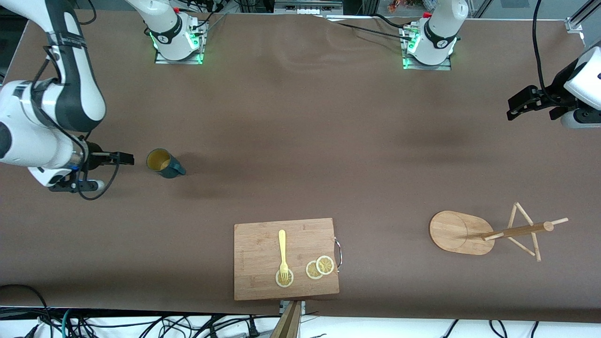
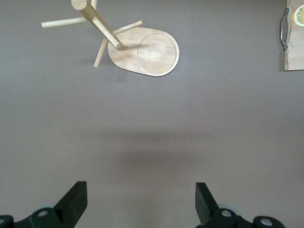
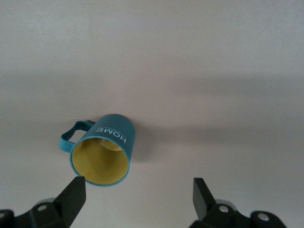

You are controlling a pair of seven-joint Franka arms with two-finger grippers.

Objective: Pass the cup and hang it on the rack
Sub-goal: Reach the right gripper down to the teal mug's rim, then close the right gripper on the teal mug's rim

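Note:
The cup (image 1: 162, 162) is a dark teal mug with a yellow-tan inside. It stands upright on the brown table toward the right arm's end. In the right wrist view the cup (image 3: 107, 149) reads "HOME", with its handle to one side. My right gripper (image 1: 126, 159) is open and empty just beside the cup, apart from it; in its wrist view the right gripper (image 3: 137, 197) has its jaws wide apart. The rack (image 1: 462, 232) stands toward the left arm's end, and its pegs also show in the left wrist view (image 2: 152, 50). My left gripper (image 1: 514, 109) waits open and empty in the air (image 2: 141, 199).
A wooden cutting board (image 1: 263, 253) lies near the front edge with a yellow fork (image 1: 282, 253) and lemon slices (image 1: 320, 267) on it. Its metal-handled end shows in the left wrist view (image 2: 294, 47). Bare brown table lies between the cup and the rack.

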